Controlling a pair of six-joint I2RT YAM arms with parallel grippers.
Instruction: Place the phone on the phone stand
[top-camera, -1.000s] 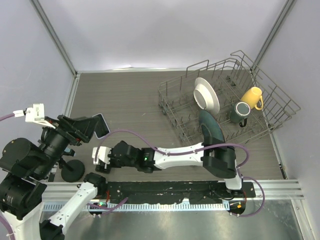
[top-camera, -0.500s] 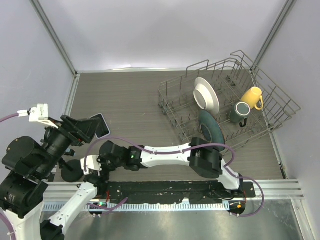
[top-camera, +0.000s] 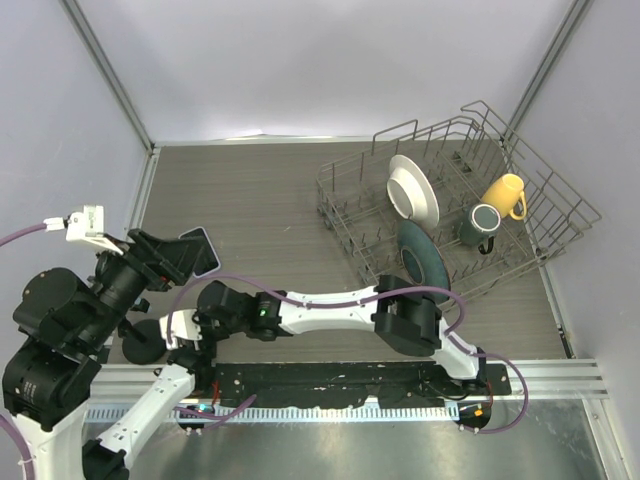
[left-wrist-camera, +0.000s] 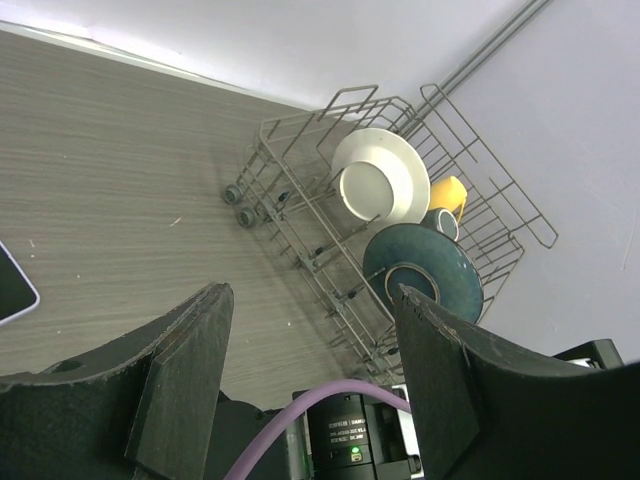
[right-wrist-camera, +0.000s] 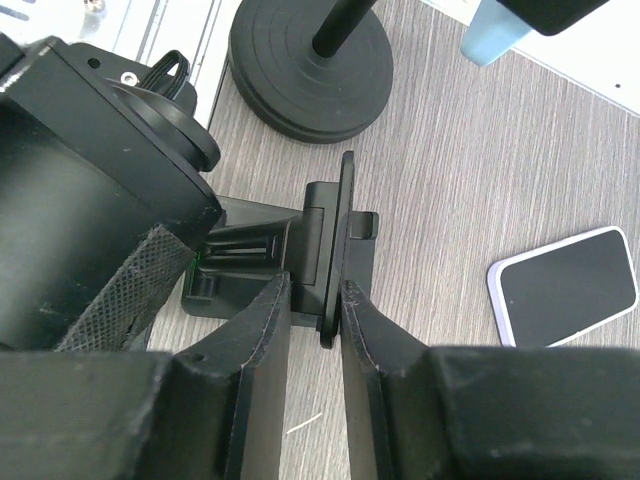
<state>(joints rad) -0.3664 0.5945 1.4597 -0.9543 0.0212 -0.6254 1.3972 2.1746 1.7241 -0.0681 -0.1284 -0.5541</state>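
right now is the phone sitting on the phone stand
No, the phone lies flat on the table, apart from the phone stand.

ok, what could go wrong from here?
1. Crowding: the right jaws sit nearly shut around a thin black plate, tight against the left arm's black housing and near the stand. A move could clash or tip it.
2. The phone lies flat on the table, and the left jaws are open and empty. It may slide instead of lifting.
3. The purple cable runs below the open left jaws and could snag.
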